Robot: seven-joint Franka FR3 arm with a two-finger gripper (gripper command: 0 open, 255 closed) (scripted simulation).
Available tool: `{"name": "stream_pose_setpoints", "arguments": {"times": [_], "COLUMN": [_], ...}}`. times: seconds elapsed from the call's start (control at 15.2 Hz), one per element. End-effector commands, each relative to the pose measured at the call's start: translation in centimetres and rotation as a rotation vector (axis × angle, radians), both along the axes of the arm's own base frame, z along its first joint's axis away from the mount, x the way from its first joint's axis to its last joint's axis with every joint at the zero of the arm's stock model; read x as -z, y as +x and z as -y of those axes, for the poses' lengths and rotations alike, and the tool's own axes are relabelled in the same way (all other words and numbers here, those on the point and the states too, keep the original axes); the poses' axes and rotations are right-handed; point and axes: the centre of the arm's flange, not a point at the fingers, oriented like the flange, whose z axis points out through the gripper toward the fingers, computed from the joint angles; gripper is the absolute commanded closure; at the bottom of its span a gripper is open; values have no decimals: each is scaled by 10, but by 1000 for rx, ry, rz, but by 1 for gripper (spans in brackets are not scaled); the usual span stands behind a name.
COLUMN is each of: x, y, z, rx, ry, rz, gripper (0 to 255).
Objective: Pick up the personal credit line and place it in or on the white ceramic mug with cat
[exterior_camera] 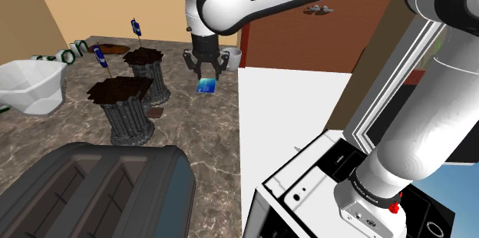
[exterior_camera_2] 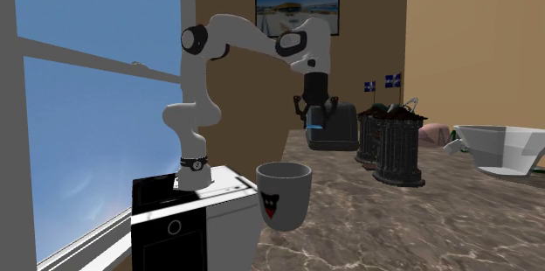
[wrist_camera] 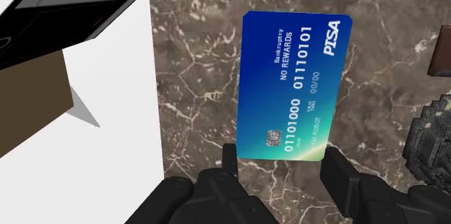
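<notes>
Spreading beneath the pincer (exterior_camera: 207, 71), the brown marbled table (exterior_camera: 207, 144) carried everything. A dark toaster (exterior_camera: 107, 190) lay well apart from the pincer, toward the shoulder view's lower left. A white faceted bowl (exterior_camera: 31, 87) sat farther off, at that view's left. Two dark fluted pedestals (exterior_camera: 127, 110), topped with dark soil and small blue flags, stood near the pincer, between it and the bowl. A white mug with a black cat face (exterior_camera_2: 284, 192) stood on the table well away from the pincer. The blue credit card marked PISA and NO REWARDS (wrist_camera: 293, 85) hung above the table, clasped by its lower end between the pincer's two black fingers (wrist_camera: 336, 175).
</notes>
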Motion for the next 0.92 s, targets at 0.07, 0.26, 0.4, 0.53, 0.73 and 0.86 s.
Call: {"name": "stream_pose_setpoints", "arguments": {"times": [0.07,0.26,0.4,0.53,0.73,0.86], "x": [-16,-32,-34,-35,-37,-38], "y": [0,0,8,25,50,67], "z": [0,0,10,31,61,81], "rx": [0,0,0,0,0,0], "ry": [0,0,0,0,0,0], "rz": [0,0,0,0,0,0], "gripper": [255,255,255,255,255,255]}}
